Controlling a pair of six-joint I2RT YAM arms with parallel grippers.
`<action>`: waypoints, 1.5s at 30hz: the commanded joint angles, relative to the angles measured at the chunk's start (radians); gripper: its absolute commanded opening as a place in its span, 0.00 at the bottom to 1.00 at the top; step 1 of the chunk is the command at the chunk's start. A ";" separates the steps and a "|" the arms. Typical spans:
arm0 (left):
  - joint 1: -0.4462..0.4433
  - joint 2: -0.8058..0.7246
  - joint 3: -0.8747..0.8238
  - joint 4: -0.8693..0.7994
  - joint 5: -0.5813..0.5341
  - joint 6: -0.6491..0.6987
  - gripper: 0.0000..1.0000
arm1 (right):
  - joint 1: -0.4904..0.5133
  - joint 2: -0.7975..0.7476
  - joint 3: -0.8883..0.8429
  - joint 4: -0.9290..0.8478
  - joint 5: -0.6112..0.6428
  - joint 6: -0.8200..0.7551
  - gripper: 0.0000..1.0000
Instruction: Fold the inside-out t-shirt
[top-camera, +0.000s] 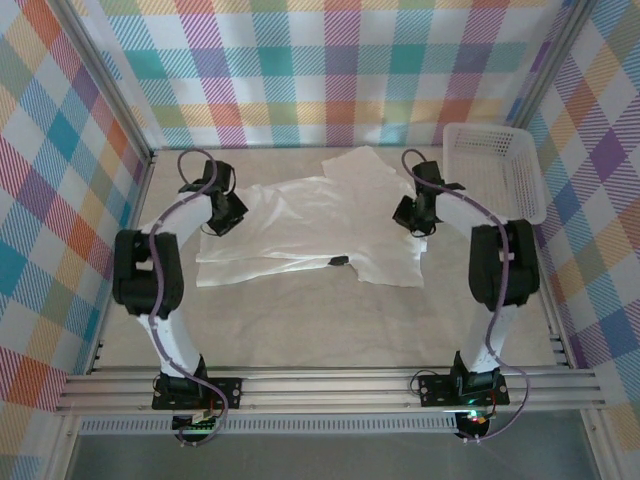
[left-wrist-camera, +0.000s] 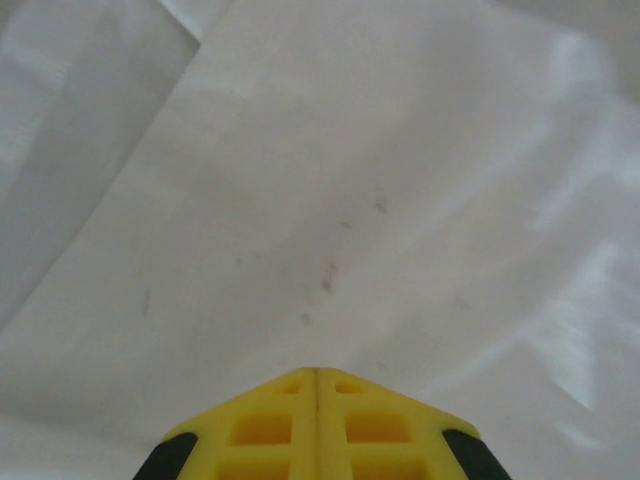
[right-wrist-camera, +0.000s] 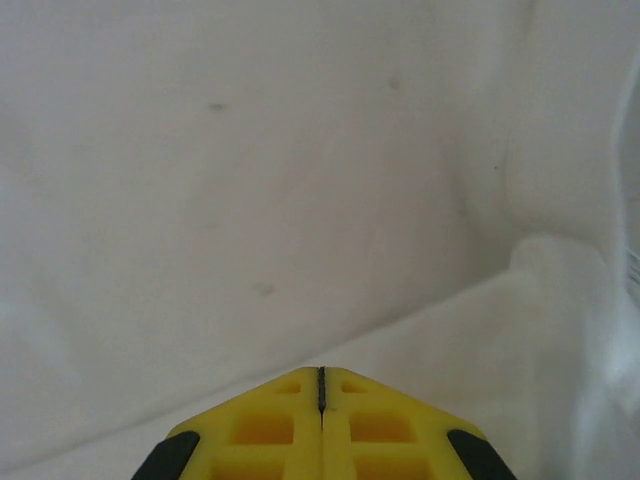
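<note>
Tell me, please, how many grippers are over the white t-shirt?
2. The left gripper is over the left side of the t-shirt. The right gripper is over its right side, nearer the basket. None appears hidden.

White plastic mesh basket sits upright at the table's far right corner, long side running along the right-hand panel, just beside it. Table top is beige and matte. Plaid backdrop panels in pastel checks close off the back, left and right sides. Aluminium extrusion rails run across the near edge. Frame posts of the same profile rise toward the back corners. Grey floor strip lies below the rails.
</note>
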 joint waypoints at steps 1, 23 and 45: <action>0.011 0.067 0.036 0.009 0.001 0.023 0.00 | -0.006 0.028 0.038 -0.008 -0.004 -0.040 0.05; 0.043 -0.556 -0.519 -0.074 -0.012 0.057 0.34 | 0.000 -0.609 -0.466 -0.203 -0.031 -0.027 0.37; 0.037 -0.687 -0.508 -0.030 0.096 0.129 0.67 | 0.147 -0.608 -0.754 -0.284 0.012 0.244 0.27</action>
